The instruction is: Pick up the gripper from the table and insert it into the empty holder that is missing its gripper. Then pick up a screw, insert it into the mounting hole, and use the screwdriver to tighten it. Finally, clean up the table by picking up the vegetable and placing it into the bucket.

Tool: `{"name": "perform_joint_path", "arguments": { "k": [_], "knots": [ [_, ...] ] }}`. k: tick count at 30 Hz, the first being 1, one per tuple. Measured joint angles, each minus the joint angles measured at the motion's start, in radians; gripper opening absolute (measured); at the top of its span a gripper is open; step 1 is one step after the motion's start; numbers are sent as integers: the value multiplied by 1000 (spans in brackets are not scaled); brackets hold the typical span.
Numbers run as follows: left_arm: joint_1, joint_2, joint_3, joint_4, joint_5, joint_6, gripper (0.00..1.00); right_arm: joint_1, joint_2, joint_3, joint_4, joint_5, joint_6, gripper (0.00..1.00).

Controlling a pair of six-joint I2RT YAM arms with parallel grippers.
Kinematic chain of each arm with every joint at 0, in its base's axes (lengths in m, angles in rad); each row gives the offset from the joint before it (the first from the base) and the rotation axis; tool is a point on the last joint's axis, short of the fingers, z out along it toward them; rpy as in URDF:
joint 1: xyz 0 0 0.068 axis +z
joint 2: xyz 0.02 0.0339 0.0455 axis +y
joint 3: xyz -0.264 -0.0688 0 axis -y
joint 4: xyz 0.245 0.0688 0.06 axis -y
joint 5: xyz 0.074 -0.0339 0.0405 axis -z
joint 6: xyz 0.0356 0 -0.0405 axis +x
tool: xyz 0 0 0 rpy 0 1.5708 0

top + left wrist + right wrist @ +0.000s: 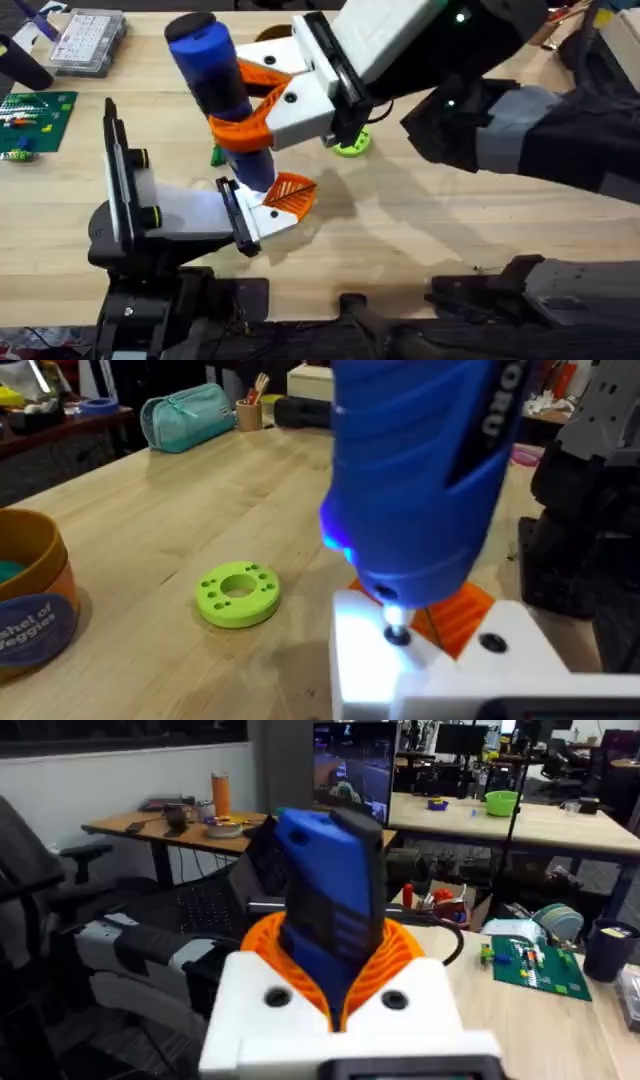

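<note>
Right gripper (262,112): held at about 11 o'clock of the table's middle in the overhead view, its white fingers with orange ribbed pads (243,130) pinching the screwdriver around its body.
Screwdriver (215,75): bright blue, nearly upright, tip down; in the left wrist view its dark tip (397,632) met the white mounted piece (420,670), lit by the tool's own light.
Left gripper (125,190): low at 8 o'clock; whether its fingers were spread or pressed together could not be told.
Vegetable (216,155): a sliver of dark green on the table, just at 9 o'clock of the screwdriver's lower end, mostly hidden.
Bucket (30,595): yellow-orange with blue label band, standing on the table (180,520) near the lime-green ring (238,593), apart from it.
Circuit board (35,118): green, lying at the table's 9 o'clock edge.
</note>
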Motion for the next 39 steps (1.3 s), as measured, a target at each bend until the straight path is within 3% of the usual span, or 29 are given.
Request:
{"name": "perform_joint_path", "arguments": {
  "k": [3, 7, 10, 18, 23, 27, 30, 33, 35, 39],
  "knots": [
    [0, 0, 0, 0, 0, 0, 18, 0, 0, -3, 19, -1, 5, 27],
    [0, 0, 0, 0, 0, 0, 18, -3, 8, -4, 171, 7, 70, 27],
    [0, 0, 0, 0, 0, 0, 18, -26, 8, 48, 146, -6, 129, 27],
    [0, 0, 0, 0, 0, 0, 18, -110, 3, 380, -251, -78, 100, 26],
    [0, 0, 0, 0, 0, 0, 18, -115, 0, 437, -479, -96, 7, 26],
    [0, 0, 0, 0, 0, 0, 18, -163, 0, 476, -792, -64, -110, 26],
    [0, 0, 0, 0, 0, 0, 18, -224, 0, 522, -1095, 36, -240, 26],
    [0, 0, 0, 0, 0, 0, 18, -278, 0, 578, -1380, 217, -396, 26],
    [0, 0, 0, 0, 0, 0, 18, -308, 0, 613, -1512, 353, -494, 26],
    [0, 0, 0, 0, -1, 0, 18, -353, 0, 656, -1623, 608, -662, 26]
  ]
}}
